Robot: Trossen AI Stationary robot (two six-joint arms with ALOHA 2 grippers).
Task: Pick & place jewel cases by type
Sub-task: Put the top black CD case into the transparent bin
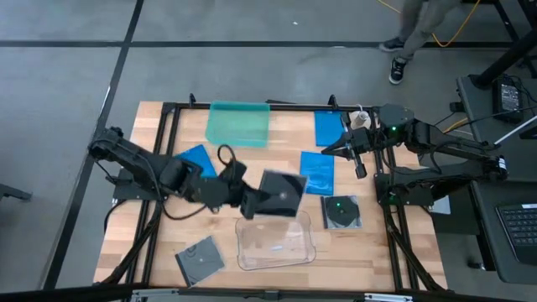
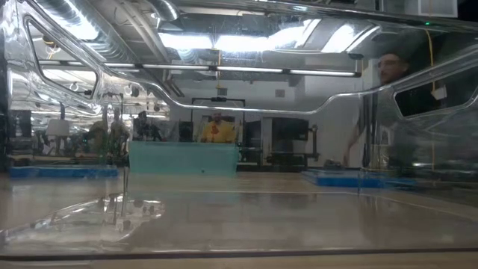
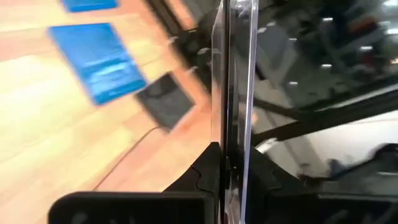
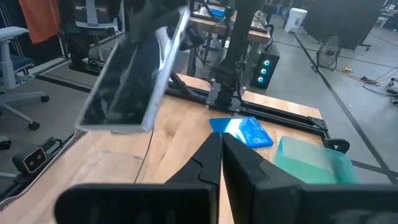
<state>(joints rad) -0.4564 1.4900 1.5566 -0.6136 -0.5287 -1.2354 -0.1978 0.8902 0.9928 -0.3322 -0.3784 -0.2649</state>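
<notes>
While you look down from above, the worktop (image 1: 126, 218) is a wooden rectangle inside a black frame, with bare wood along its left side and near edge. The clear rounded tray (image 1: 277, 243) sits toward the near edge at the middle, and the teal tray (image 1: 239, 123) sits at the far edge; the strip of wood between them is mostly taken by the left arm.

You have six jewel cases in view. Three are blue: one at the far right (image 1: 328, 127), one right of centre (image 1: 317, 172), and one left of centre (image 1: 199, 158) partly under the left arm. Three are dark: one with a disc (image 1: 342, 212) lies near the right frame rail, one (image 1: 200, 259) lies near the front left, and one (image 1: 282, 194) is in the air.

Your left end effector (image 1: 252, 201) is clamped on that airborne dark case, held tilted well above the clear tray's far rim. Your right end effector (image 1: 327, 151) has its fingers pressed together with nothing between them, hovering between the two right-hand blue cases.
</notes>
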